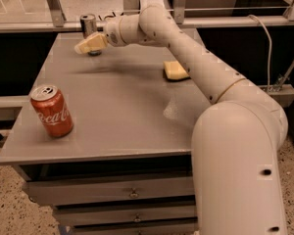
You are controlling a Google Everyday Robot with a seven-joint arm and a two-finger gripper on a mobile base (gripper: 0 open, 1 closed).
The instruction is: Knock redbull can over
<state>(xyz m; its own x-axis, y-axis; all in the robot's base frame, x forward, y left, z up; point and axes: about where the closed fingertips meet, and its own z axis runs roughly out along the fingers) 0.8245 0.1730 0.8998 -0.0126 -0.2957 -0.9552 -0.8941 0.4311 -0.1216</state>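
The redbull can (87,24) stands upright near the far left edge of the grey table (117,111). Only its silver top and a bit of its base show, because my gripper (86,44) is in front of it. The gripper's pale yellow fingers (91,43) lie across the can's lower body, at or touching it. My arm reaches in from the right across the back of the table.
A red Coca-Cola can (52,110) stands upright near the table's front left. A yellow sponge (175,70) lies at the right back. A metal rail (201,21) runs behind the table. Drawers (132,194) are below the front edge.
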